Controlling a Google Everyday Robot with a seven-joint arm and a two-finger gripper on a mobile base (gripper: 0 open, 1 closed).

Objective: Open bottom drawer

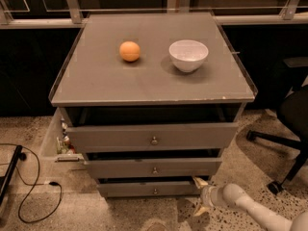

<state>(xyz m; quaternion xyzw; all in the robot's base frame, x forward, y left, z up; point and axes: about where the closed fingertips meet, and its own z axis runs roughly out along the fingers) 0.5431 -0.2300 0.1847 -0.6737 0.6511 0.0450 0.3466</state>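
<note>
Grey bottom drawer (127,189) sits lowest of three, barely pulled out, its knob (155,191) untouched. Right of it, your end effector (199,196) hovers low beside the drawer's right corner, fingers apart. You're on the approach; next, shift left onto that knob.

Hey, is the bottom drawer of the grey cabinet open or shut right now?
Barely open: the bottom drawer shows only a thin dark gap above its front. The gripper sits at its right end, jaws spread.
</note>
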